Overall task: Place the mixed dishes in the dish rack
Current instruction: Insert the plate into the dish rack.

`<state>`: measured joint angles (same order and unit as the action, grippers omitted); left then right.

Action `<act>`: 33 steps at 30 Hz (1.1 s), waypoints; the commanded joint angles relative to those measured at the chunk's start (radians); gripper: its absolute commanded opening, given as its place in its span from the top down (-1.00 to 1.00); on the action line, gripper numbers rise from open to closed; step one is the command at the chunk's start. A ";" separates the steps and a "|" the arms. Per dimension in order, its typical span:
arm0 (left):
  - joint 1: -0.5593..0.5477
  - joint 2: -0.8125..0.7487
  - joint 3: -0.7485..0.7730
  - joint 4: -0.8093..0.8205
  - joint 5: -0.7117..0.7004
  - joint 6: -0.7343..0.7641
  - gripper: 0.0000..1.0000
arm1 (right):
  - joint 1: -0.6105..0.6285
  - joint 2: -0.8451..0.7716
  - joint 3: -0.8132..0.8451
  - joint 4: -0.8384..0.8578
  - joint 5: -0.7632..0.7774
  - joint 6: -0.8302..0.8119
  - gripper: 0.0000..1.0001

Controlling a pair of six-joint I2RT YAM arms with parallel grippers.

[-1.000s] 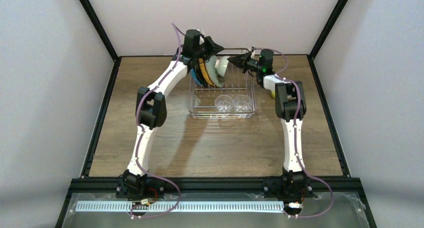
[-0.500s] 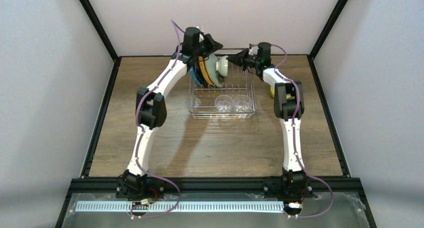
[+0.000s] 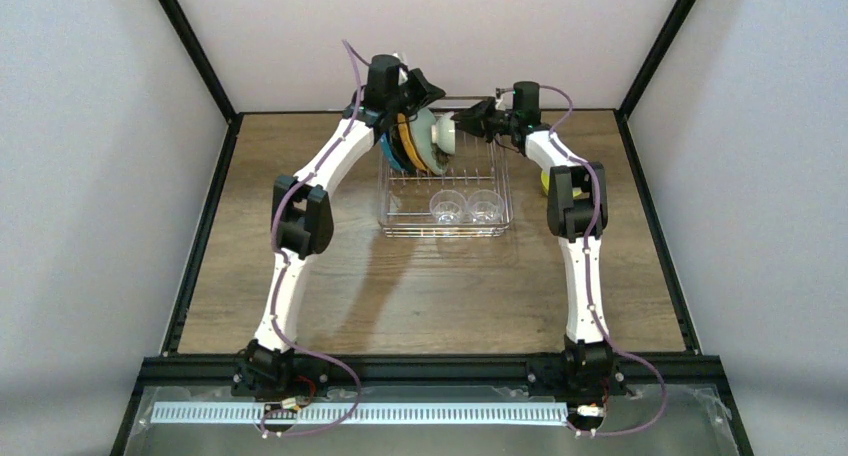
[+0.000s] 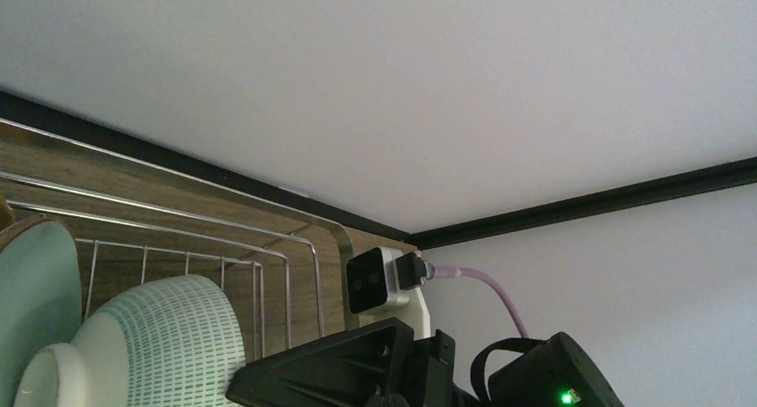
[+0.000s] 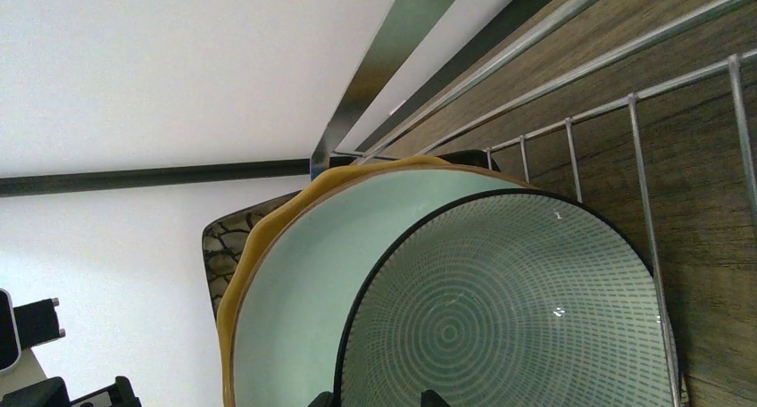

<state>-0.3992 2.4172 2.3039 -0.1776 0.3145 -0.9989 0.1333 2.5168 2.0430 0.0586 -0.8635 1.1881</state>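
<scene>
Upright, plates [image 3: 412,141] and a bowl [image 3: 445,132] are racked.
They are leaned together at the far end of the rack [image 3: 445,233]; right fingers [image 3: 474,113] are parted beside the bowl, left fingers [image 3: 427,86] closed at the plates' tops.

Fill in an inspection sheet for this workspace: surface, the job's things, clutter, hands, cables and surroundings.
Surface: wooden table, wood-grain top.
Job's things: dish rack at the far middle. Plates stand on edge at its far left, with the pale green plate outermost and the mint bowl leaning on it. Two glass cups stand at the near side. The yellow-green bowl is outside the rack to its right, partly hidden by the right arm.
Clutter: nothing seen.
Hands: left hand shut, over the plates. Right hand open, at the mint bowl.
Cables: purple cables run along both arms.
Surroundings: white walls, black frame.
</scene>
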 commanded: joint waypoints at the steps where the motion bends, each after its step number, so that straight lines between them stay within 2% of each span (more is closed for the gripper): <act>1: 0.001 -0.018 0.029 -0.027 -0.012 0.019 0.94 | -0.012 0.017 0.034 -0.109 0.043 -0.053 -0.14; 13: 0.001 -0.037 0.028 -0.053 -0.029 0.036 0.94 | -0.013 -0.001 0.093 -0.123 0.037 -0.057 -0.29; 20: 0.000 -0.044 0.029 -0.065 -0.039 0.045 0.94 | -0.014 0.007 0.156 -0.134 0.025 -0.052 -0.31; 33: -0.003 -0.068 0.028 -0.095 -0.057 0.065 0.94 | -0.014 -0.022 0.174 -0.149 0.014 -0.063 -0.31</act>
<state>-0.3992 2.4130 2.3039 -0.2417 0.2691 -0.9600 0.1192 2.5164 2.1899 -0.0612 -0.8459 1.1488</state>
